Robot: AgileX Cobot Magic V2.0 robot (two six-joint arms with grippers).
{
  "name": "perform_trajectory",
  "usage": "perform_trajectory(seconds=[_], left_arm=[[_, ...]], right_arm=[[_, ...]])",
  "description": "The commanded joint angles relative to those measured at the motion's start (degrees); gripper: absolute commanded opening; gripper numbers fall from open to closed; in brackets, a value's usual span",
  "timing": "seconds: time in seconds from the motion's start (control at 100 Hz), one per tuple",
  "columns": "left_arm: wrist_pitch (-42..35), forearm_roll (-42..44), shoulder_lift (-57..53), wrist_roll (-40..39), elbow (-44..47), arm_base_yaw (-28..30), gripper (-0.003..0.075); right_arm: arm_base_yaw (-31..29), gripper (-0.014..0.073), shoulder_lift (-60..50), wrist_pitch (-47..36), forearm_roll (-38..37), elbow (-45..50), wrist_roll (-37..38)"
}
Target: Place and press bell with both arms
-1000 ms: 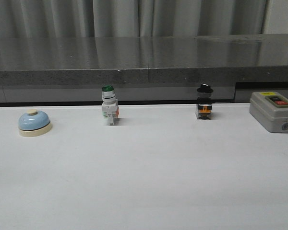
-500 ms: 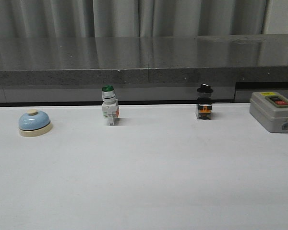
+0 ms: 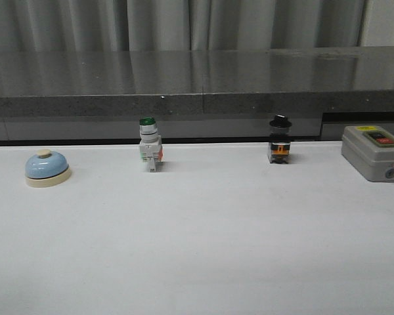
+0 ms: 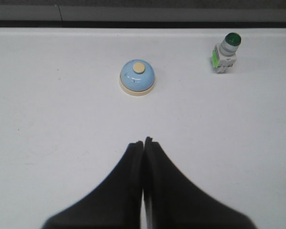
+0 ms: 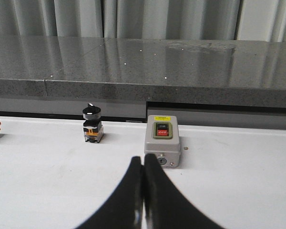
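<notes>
White tabletop (image 3: 197, 249) holds the bell (image 4: 137, 78), apart from the closed, empty left gripper (image 4: 143, 143).

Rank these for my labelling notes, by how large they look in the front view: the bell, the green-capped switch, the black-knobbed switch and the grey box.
1. Grey box, plainly largest, though cut off at the picture's edge.
2. Bell.
3. Green-capped switch.
4. Black-knobbed switch.
The two switches look nearly alike; the green-capped one seems only slightly taller.

Grey box (image 5: 162, 147): buttons marked ON, OFF; yellow label illegible.
</notes>
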Motion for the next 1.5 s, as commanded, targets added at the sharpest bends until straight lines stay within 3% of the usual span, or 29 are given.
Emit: perform_trajectory(seconds=[0.0, 0.12, 0.21, 0.28, 0.38, 0.46, 0.59, 0.85, 1.2, 1.49], left_arm=[[-2.7, -0.9, 1.4, 0.3, -2.1, 0.2, -0.002], [-2.9, -0.9, 2.7, 0.3, -2.1, 0.2, -0.0011], [-2.9, -0.9, 2.6, 1.4, -2.1, 0.2, 0.0073], [-2.9, -0.9, 2.6, 1.5, -2.1, 0.2, 0.0214], [-2.9, -0.9, 2.6, 1.5, -2.1, 0.2, 0.0527], [-3.0, -0.9, 2.6, 1.5, -2.1, 0.2, 0.072], [-2.9, -1.1, 2.6, 1.3, -2.1, 0.2, 0.0648], [-3.1, -3.4, 6.6, 1.6, -3.8, 0.2, 0.0648], [-4.5, -3.4, 23.8, 4.2, -16.0, 0.2, 0.0647], [-4.8, -2.8, 40.9, 4.5, -28.2, -3.1, 0.0647]], right_arm=[[-0.3, -0.006, -1.0, -4.9, 0.0, -0.8, -0.5], [-0.3, -0.006, -1.0, -4.9, 0.0, -0.8, -0.5], [-0.3, -0.006, -1.0, -4.9, 0.0, -0.8, -0.5], [-0.3, -0.006, -1.0, -4.9, 0.0, -0.8, -0.5], [-0.3, -0.006, -1.0, -4.9, 0.0, -0.8, -0.5], [-0.3, -0.006, -1.0, -4.9, 0.0, -0.8, -0.5], [-0.3, -0.006, -1.0, -4.9, 0.0, -0.8, -0.5], [-0.3, -0.006, -1.0, -4.9, 0.0, -0.8, -0.5], [-0.3, -0.006, -1.0, -4.9, 0.0, -0.8, -0.5], [-0.3, -0.006, -1.0, -4.9, 0.0, -0.8, -0.5]])
